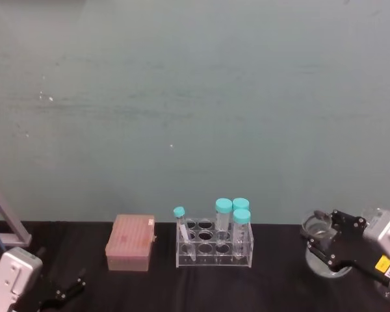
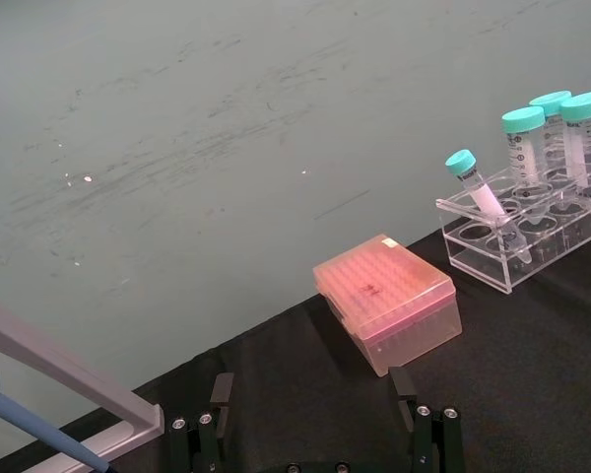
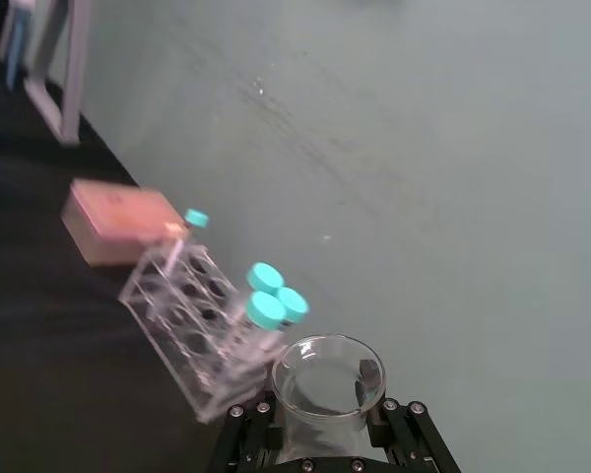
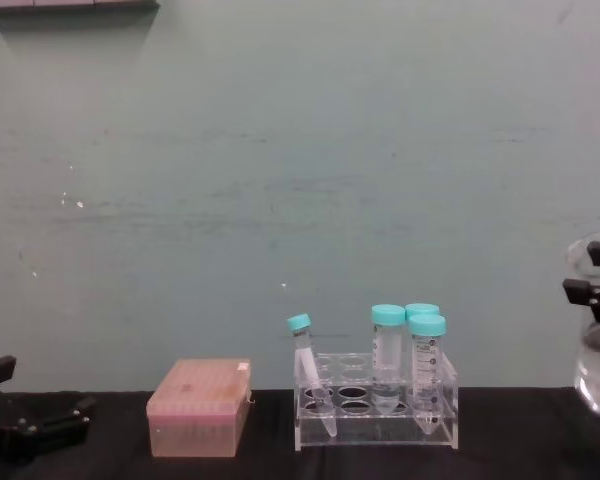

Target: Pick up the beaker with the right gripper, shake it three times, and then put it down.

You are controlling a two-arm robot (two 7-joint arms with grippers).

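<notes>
The beaker [image 3: 327, 386], a clear glass flask with a flared rim and a wide base, is held up, slightly tilted, over the right end of the black counter [image 1: 279, 286], near the pale green wall [image 1: 195, 97] behind it. The right tool [image 1: 318, 234] is clamped on its narrow neck, one black jaw on either side just below the rim. In the chest view the flask shows at the right edge with the jaws across its neck; its base hangs above the counter. To the left of the flask and apart from it stands a clear tube rack [image 1: 214, 252]. Three large teal-capped tubes [image 1: 240, 218] stand upright at the end of the rack nearer the flask, and one small teal-capped tube [image 1: 181, 229] leans in a hole at the far end. Farther left, near the rack but not touching it, sits a closed pinkish box [image 1: 130, 244]. The left tool [image 2: 311, 386] rests low over the counter's left end, well apart from the box, with its thin fingers spread apart and nothing between them. Beside it, at the left edge, a slanted metal frame [image 1: 5, 218] rises from the counter.
</notes>
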